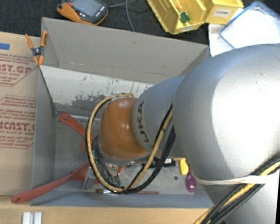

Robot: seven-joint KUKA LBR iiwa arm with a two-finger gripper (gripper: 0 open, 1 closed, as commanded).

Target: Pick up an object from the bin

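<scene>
My gripper (103,173) is low in the middle of the bin, its dark body showing under the arm's orange cover. A long red tool with two arms, like tongs (48,190), lies to its left. One arm runs to the bin's front left corner, and the other arm (73,124) points up-left. The two arms meet right at the gripper, where the joint is hidden. Along the front wall just below the gripper lies a thin red-brown rod (139,192).
A small yellow piece (183,166) and a purple rounded piece (190,183) lie at the front right, close under the arm. The big grey arm with its cables covers the bin's right half. Bare floor shows at the left between the red arms.
</scene>
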